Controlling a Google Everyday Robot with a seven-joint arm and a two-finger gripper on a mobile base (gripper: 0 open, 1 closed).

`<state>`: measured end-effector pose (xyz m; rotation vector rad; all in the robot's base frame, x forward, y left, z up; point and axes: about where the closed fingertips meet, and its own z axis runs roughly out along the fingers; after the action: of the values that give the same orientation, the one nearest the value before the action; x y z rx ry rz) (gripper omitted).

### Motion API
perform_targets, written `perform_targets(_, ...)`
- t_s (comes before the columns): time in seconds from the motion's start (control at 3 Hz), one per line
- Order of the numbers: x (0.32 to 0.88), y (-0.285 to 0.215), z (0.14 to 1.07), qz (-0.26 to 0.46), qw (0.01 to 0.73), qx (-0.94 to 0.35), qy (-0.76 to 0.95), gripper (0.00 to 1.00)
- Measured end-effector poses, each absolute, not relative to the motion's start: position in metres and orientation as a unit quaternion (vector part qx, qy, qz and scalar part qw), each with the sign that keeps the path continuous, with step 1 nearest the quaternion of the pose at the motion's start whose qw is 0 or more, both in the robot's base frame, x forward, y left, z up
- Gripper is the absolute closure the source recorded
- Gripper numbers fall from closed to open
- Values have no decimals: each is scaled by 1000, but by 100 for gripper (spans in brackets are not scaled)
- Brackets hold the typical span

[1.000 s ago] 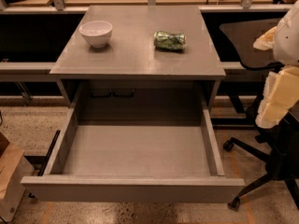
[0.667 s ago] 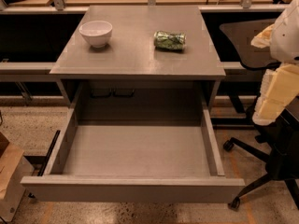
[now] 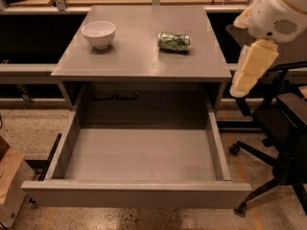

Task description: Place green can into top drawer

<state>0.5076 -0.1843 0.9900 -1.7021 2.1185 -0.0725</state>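
The green can [image 3: 174, 40] lies on its side on the desk [image 3: 144, 61], right of centre and toward the back, well apart from the white bowl [image 3: 99, 33] on the left. Its long axis runs left to right, roughly parallel to the desk's front edge, with one end facing the bowl and the other facing the right edge. I cannot tell which end is the top.

The hand [image 3: 242, 83] hangs off the desk's right side, above the desktop's level and near its right front corner. It is well apart from the can and holds nothing. It seems to point downward, and it is open.

The top drawer [image 3: 134, 195] is pulled fully out below the desk, with nothing visible inside it.

The main risk is rolling. Lying this way, the can would roll toward the front or back edge if it is nudged before it is properly gripped. Coming in from the right, the hand would meet the can's end first and might shove it toward the bowl. The shiny, uneven surface could also slip in a grip. Lowered from where it hangs, the hand could clip the desk's right edge.
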Motion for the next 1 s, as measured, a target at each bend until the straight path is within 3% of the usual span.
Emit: perform_targets(1.0, 700, -145, 990, -25, 268, -605, 749, 0)
